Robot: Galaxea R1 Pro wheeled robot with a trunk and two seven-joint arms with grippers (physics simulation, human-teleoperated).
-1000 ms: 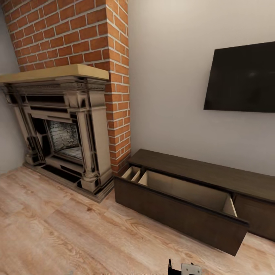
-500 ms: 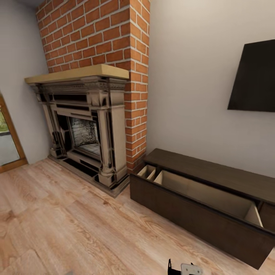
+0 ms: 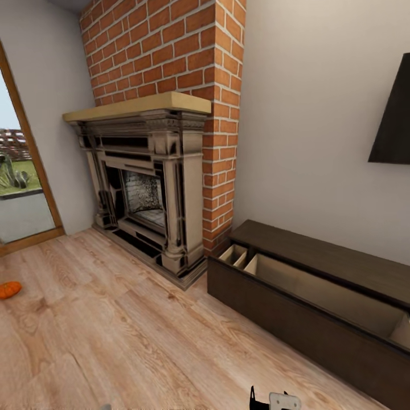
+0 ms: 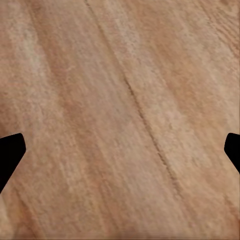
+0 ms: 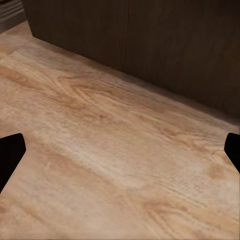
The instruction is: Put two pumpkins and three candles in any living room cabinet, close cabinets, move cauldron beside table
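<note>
One orange pumpkin (image 3: 8, 289) lies on the plank floor at the far left, near the glass door. The long dark cabinet (image 3: 324, 257) stands against the wall to the right of the fireplace, its big drawer (image 3: 302, 322) pulled out and its pale inside bare where I can see it. My left gripper (image 4: 120, 150) is open over bare floorboards. My right gripper (image 5: 120, 150) is open too, low over the floor and facing a dark cabinet front (image 5: 150, 45). The candles, the cauldron and the table are out of view.
A red brick fireplace (image 3: 154, 188) with a pale mantel juts out left of the cabinet. A wood-framed glass door (image 3: 23, 193) is at the left edge, and the TV's corner (image 3: 396, 119) at the right edge. Wide plank floor (image 3: 125, 336) lies between me and the pumpkin.
The head view has swung left: fireplace, cabinet and TV slid right in the picture. The glass door and the pumpkin have come into view at the left.
</note>
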